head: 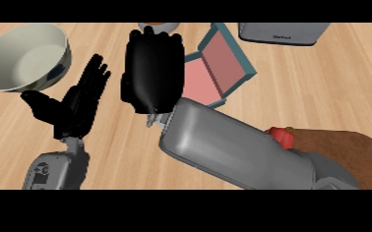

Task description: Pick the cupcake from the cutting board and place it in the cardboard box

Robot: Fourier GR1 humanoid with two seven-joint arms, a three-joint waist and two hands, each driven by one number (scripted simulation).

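Head view: right hand fingers curled down under the palm, anything held hidden from view; left hand fingers spread.

surface light wood, planked grain, matt satin finish. bowl smooth, looks like glazed ceramic or enamel, pale cream inside with soft sheen, darker grey outer wall. left hand black, matt plastic look. right hand black too, slightly glossy, faint highlight on its back. right forearm grey, smooth, brushed-metal or hard plastic look, soft reflections. left forearm same grey shell. box flat matt, pink inside, teal-blue edges, paper-board look. grey appliance at top, smooth satin metal look. cutting board dark brown wood, matt. red item glossy, too hidden to name.
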